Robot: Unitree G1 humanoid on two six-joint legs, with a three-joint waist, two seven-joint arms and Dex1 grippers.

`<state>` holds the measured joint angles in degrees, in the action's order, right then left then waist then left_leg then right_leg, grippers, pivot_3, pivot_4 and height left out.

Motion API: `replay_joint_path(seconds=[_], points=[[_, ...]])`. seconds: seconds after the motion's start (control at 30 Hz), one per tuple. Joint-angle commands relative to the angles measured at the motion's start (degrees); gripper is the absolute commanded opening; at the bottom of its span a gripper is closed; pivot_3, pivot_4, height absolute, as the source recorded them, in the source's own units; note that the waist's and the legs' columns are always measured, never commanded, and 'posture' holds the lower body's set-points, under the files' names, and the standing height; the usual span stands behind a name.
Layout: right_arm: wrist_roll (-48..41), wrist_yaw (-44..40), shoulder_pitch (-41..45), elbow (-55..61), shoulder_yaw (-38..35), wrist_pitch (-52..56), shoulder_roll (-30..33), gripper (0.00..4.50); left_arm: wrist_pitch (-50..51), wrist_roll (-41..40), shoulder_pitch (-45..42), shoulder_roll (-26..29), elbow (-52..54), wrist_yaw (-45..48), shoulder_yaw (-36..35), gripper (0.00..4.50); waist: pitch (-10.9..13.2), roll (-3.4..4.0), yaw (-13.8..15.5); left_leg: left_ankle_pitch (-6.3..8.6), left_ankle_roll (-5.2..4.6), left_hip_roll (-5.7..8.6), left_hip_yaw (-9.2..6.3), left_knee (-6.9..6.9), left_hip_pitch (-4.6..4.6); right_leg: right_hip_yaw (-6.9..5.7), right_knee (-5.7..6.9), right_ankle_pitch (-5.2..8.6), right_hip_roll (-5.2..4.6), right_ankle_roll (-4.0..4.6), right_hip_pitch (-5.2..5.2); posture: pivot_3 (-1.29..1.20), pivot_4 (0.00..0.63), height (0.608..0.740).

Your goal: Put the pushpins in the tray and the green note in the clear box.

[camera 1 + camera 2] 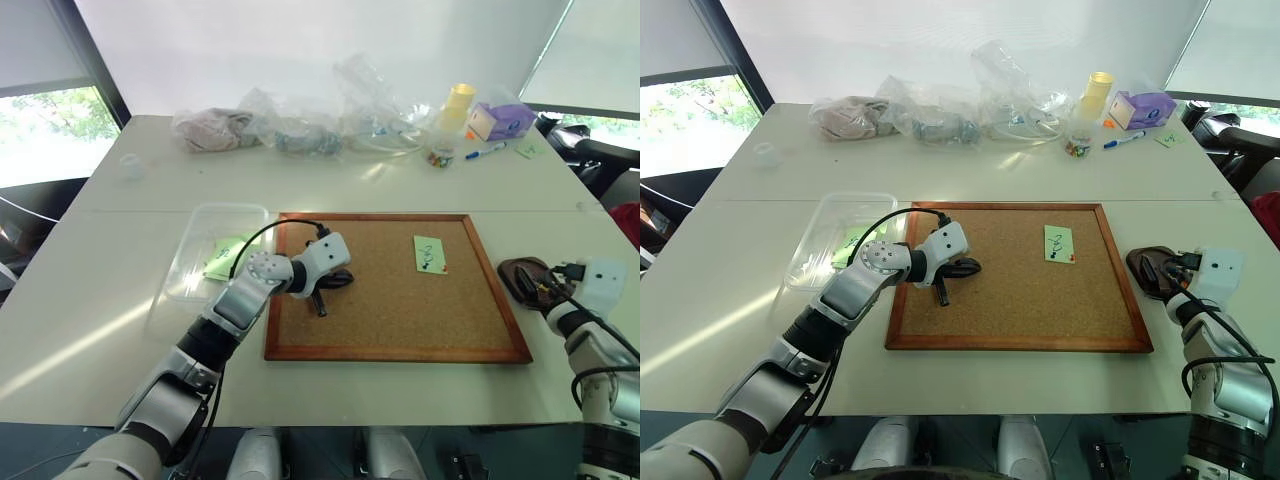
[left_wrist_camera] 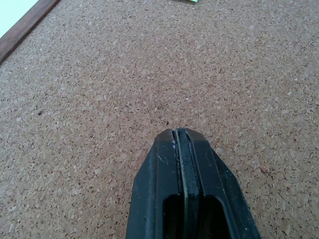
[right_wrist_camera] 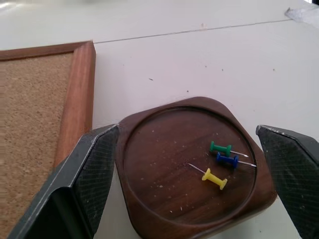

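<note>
Three pushpins, green (image 3: 220,148), blue (image 3: 227,160) and yellow (image 3: 214,179), lie in the dark brown tray (image 3: 149,199), which sits right of the cork board (image 1: 400,320). My right gripper (image 3: 187,132) is open, one finger on each side of the tray, holding nothing. One green note (image 1: 430,254) lies on the board's right half with a small red pin head at its lower edge. Another green slip (image 1: 225,255) lies inside the clear box (image 1: 215,212) left of the board. My left gripper (image 1: 321,306) is shut and empty, its tips (image 2: 179,133) just above the bare cork.
Along the table's far edge lie crumpled plastic bags (image 1: 300,125), a yellow cup stack (image 1: 458,105), a small jar (image 1: 440,155), a purple box (image 1: 500,120) and a blue pen (image 1: 487,151). A small white cup (image 1: 131,165) stands far left. A dark chair (image 1: 600,155) stands at the right.
</note>
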<state>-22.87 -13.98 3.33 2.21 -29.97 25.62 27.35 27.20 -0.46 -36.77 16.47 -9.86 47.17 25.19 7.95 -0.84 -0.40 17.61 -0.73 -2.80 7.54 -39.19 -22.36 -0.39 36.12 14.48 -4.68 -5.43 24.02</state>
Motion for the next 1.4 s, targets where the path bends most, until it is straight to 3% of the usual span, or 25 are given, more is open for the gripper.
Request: replay_joint_path(seconds=[0.03,0.23,0.4,0.83,0.93,1.13,1.4], points=[[-2.27,-1.16,0.27,4.79,-1.76,-1.86,0.09,4.43,1.35,2.41,0.86,0.18,-1.65,-1.26,1.08,0.00,0.00,0.00,0.01,0.00,0.00,0.00,0.00,0.00,0.00,0.00,0.00,0.00,0.00,0.00,0.00,0.00,0.150,0.737],[-5.12,-8.44,-2.49,13.12,6.26,1.84,0.65,4.43,1.33,2.34,1.03,0.07,-1.39,-1.24,1.14,0.00,0.00,0.00,-0.09,0.00,0.00,-0.03,-0.02,0.00,0.00,0.00,0.00,0.00,0.00,0.00,0.00,0.00,0.150,0.737],[-2.96,-7.63,-1.84,13.02,12.66,1.86,-1.90,4.43,0.81,2.51,0.83,-0.05,-1.74,-1.22,1.21,0.00,0.01,-0.01,0.08,0.01,-0.01,-0.04,-0.03,0.00,-0.01,-0.01,-0.01,0.00,-0.03,0.01,0.00,0.00,0.150,0.737],[-0.03,-6.31,0.55,9.03,14.74,0.56,-3.78,4.43,0.42,2.82,0.89,0.06,-1.95,-1.24,1.06,0.00,0.01,-0.01,0.12,0.01,-0.03,-0.03,-0.04,0.00,-0.03,-0.03,-0.02,0.01,-0.05,0.01,0.01,0.00,0.150,0.737],[0.35,-6.25,0.65,7.84,14.70,0.77,-3.77,3.70,0.38,2.88,0.87,0.00,-2.01,-1.33,1.03,0.00,0.01,-0.01,0.12,0.01,-0.03,-0.03,-0.04,0.00,-0.03,-0.03,-0.03,0.01,-0.05,0.01,0.01,0.00,0.150,0.737],[-0.83,-6.73,1.13,6.65,14.61,1.61,-4.30,0.88,0.38,3.08,0.79,-0.10,-2.23,-1.24,0.93,0.00,0.01,-0.01,0.09,0.01,-0.03,-0.03,-0.04,0.00,-0.03,-0.03,-0.03,0.01,-0.05,0.01,0.01,0.00,0.150,0.737],[-1.47,-7.04,0.80,6.55,14.13,2.27,-4.48,0.88,0.28,3.30,0.72,-0.09,-2.43,-1.32,0.70,0.00,0.01,-0.01,0.09,0.01,-0.03,-0.04,-0.04,0.00,-0.03,-0.03,-0.03,0.01,-0.05,0.01,0.01,0.00,0.150,0.737]])
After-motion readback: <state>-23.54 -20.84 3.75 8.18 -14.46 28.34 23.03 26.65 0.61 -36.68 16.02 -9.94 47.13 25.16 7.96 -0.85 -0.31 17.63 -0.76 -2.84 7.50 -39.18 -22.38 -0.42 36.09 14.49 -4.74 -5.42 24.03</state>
